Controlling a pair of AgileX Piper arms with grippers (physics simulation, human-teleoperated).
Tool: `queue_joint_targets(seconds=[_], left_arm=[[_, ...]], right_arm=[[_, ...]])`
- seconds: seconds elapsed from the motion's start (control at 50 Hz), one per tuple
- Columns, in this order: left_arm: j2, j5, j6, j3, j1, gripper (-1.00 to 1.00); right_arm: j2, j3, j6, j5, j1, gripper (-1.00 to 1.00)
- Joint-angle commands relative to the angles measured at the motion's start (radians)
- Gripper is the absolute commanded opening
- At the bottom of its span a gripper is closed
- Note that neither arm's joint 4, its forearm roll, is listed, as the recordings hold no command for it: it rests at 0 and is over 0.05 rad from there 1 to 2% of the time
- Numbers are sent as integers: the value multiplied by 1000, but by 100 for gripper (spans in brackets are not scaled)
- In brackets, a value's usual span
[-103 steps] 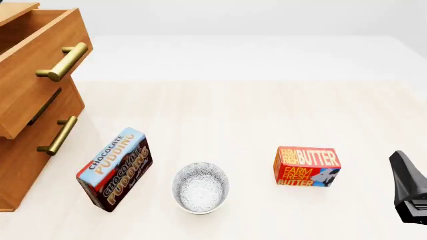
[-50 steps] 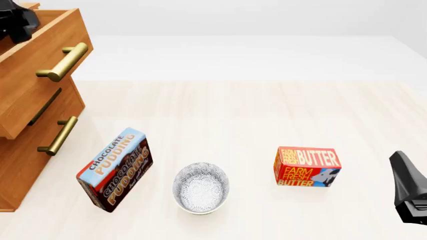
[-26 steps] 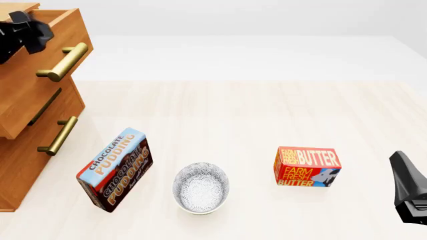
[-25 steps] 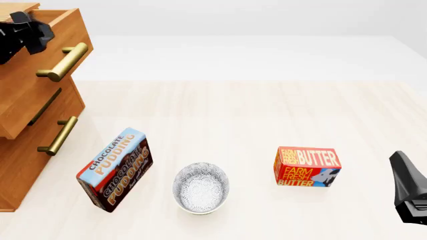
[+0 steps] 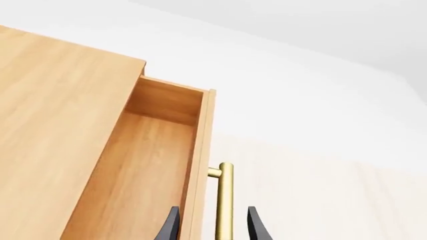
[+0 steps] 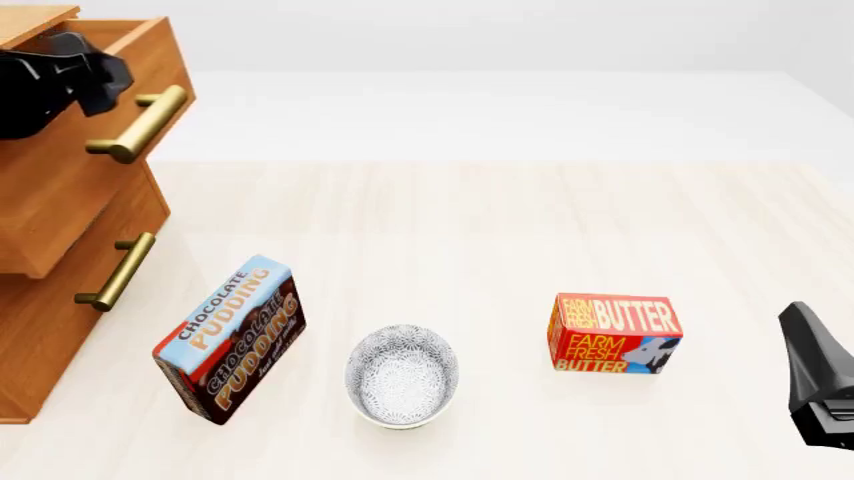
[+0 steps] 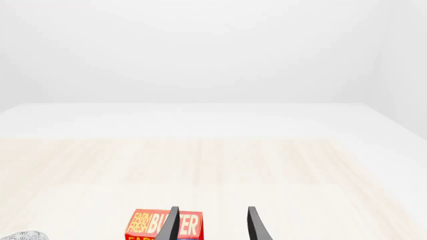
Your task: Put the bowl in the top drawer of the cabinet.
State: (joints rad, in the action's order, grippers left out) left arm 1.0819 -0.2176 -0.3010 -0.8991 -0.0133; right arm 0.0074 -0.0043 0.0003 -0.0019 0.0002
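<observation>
The speckled white bowl stands upright on the table near the front edge, between two boxes; a sliver of it shows in the right wrist view. The wooden cabinet fills the far left. Its top drawer is partly pulled out, showing a bare wooden inside. My left gripper is open at the drawer's front. One finger reaches inside the drawer and the other is outside the brass handle. My right gripper is open at the right edge, holding nothing.
A chocolate pudding box stands left of the bowl, and a red butter box to its right, just ahead of my right gripper. The lower drawer is closed, with its own brass handle.
My left gripper came into view at the cabinet's top and moved right. In the last half second the top drawer slid out a little further with it. The right arm stayed still.
</observation>
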Motion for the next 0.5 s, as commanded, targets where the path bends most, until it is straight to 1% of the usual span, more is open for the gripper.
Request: queue_joint_targets(seconds=[0.02, 0.2, 0.5], left_arm=[[18, -6, -4, 16, -44, 100], [7, -15, -7, 14, -94, 100], [14, -8, -24, 27, -132, 100]], right_arm=[[0, 0, 0, 0, 0, 100], [0, 0, 0, 0, 0, 100], [0, 0, 0, 0, 0, 100]])
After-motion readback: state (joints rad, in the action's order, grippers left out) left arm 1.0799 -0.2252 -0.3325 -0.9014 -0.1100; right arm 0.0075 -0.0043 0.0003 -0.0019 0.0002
